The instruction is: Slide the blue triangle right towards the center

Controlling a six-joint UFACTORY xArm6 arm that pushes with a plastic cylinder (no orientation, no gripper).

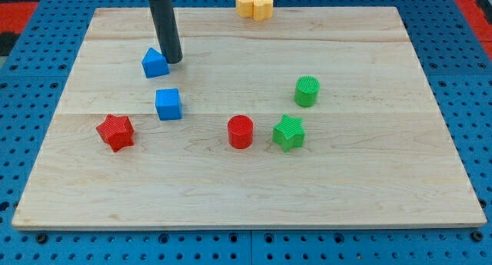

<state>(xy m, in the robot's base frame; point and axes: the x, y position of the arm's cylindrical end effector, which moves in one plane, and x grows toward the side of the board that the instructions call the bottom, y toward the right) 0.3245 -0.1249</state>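
One tip touches blue triangle's right edge.

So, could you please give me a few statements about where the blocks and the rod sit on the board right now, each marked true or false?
1. My tip sits just to the view's right of the blue triangle. True.
2. The blue cube lies toward the view's top from the blue triangle. False: it lies below it, toward the view's bottom.
3. The red cylinder stands beside the green star, on its left in the view. True.
4. The red star touches the blue cube. False: bare wood shows between them.
5. The two yellow blocks sit at the board's top edge. True.
6. The green cylinder lies below the green star. False: it is above it.
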